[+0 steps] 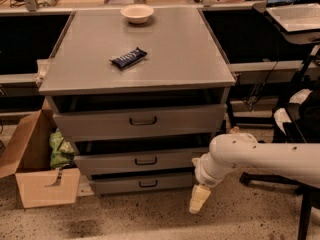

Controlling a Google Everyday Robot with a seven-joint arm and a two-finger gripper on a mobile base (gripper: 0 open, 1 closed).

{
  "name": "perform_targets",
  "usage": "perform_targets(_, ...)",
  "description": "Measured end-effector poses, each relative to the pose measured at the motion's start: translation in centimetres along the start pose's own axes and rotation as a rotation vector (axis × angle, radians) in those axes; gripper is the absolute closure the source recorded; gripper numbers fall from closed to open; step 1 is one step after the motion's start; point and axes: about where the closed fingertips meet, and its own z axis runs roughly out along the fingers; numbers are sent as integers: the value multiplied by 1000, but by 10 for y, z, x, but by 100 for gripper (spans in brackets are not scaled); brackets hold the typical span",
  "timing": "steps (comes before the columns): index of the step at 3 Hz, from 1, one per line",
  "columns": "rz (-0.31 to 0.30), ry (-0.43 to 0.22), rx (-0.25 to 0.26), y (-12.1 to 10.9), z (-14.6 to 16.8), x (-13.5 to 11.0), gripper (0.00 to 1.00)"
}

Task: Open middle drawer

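Note:
The grey metal cabinet (140, 49) has three drawers stacked in its front. The middle drawer (107, 163) has a medium-height front and a small dark loop handle (145, 161) at its centre. A dark gap shows above its front. My gripper (199, 199) hangs from the white arm (260, 156), pointing down toward the floor. It is just to the right of the cabinet's lower right corner, below the level of the middle drawer's handle. It touches no drawer.
The taller top drawer (90, 124) and the short bottom drawer (115, 184) sit above and below. A bowl (137, 13) and a dark snack bar (128, 57) lie on the cabinet top. An open cardboard box (35, 181) stands left, an office chair (300, 124) right.

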Motion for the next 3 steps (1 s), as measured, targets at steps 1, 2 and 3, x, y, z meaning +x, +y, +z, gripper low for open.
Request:
perform_targets(1,-37,-55,63,-21,14,-14,0)
perform_targets(2,-59,-92,110,-50,21,-27,0)
perform_targets(3,-59,-92,110,-50,21,-27,0)
